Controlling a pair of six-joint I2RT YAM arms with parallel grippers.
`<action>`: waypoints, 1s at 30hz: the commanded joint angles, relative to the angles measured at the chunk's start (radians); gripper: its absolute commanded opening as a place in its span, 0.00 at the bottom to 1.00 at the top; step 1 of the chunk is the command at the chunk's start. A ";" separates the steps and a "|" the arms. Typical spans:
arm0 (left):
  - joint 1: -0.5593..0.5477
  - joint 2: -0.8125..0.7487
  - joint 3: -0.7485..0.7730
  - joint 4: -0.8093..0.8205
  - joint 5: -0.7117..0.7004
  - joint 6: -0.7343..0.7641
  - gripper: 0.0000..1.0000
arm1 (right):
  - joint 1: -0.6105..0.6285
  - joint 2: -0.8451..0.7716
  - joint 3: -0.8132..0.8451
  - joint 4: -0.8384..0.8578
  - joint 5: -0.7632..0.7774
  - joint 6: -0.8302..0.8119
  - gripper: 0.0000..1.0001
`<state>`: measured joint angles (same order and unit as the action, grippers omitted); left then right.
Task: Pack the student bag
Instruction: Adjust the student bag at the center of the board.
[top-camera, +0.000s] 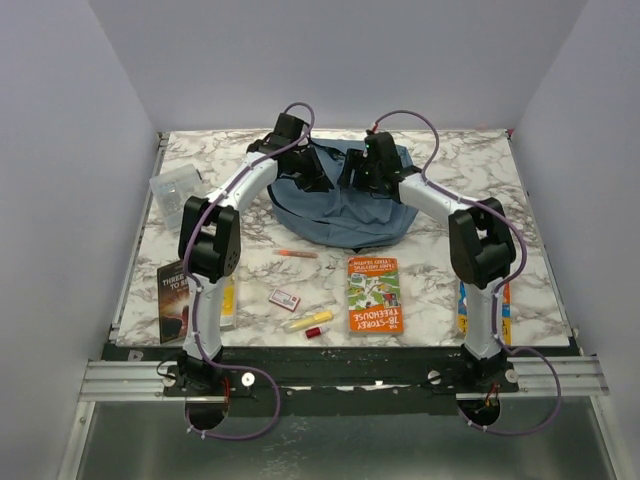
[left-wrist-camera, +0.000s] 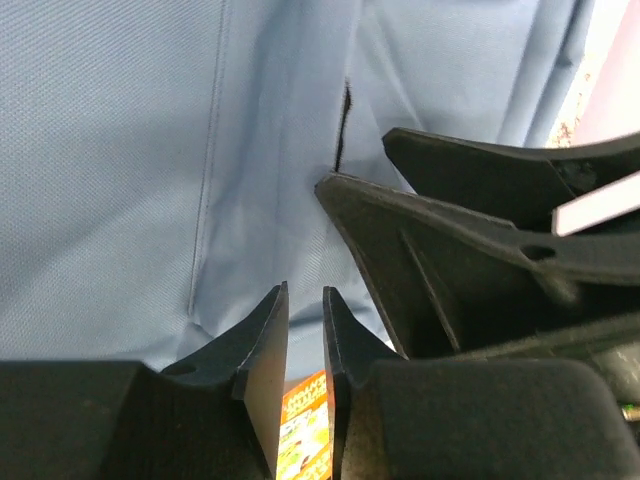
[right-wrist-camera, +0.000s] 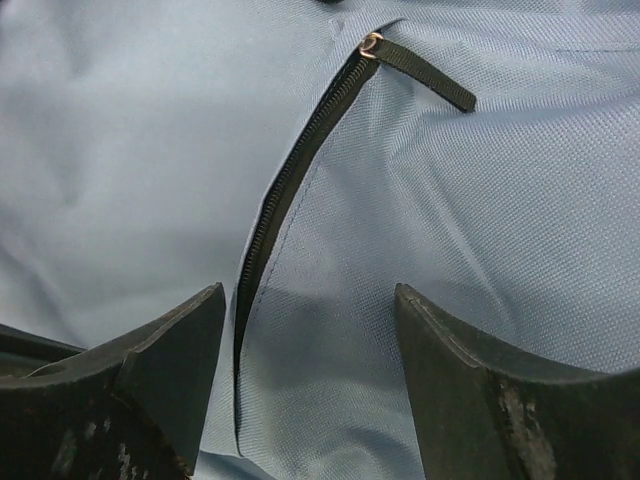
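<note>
Left tool (left-wrist-camera: 305, 288) nearly closed at bag (left-wrist-camera: 120, 150) fabric, thin slit showing; can't tell if it grips. Right tool (right-wrist-camera: 309, 289) wide open, holding nothing, straddling zipper (right-wrist-camera: 290, 180).

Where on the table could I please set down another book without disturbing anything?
The marble table is bare between the orange Treehouse book and the right arm, and in the far-right corner beside the student bag. Front-left is crowded: dark book, orange marker, yellow highlighter.
</note>
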<state>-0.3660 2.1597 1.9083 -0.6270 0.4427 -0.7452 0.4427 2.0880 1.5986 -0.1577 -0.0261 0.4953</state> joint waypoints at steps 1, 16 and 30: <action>0.000 0.061 0.004 0.013 -0.040 -0.050 0.21 | 0.024 0.055 0.043 -0.015 0.106 -0.095 0.69; -0.017 0.093 -0.021 0.068 -0.032 -0.094 0.31 | 0.029 -0.028 0.004 -0.005 0.103 -0.122 0.01; -0.023 0.062 -0.230 0.445 0.254 -0.281 0.60 | -0.054 -0.120 -0.065 0.146 -0.329 -0.009 0.01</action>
<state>-0.3836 2.2532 1.7748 -0.4068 0.5308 -0.9154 0.4141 1.9488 1.5002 -0.1200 -0.1314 0.4221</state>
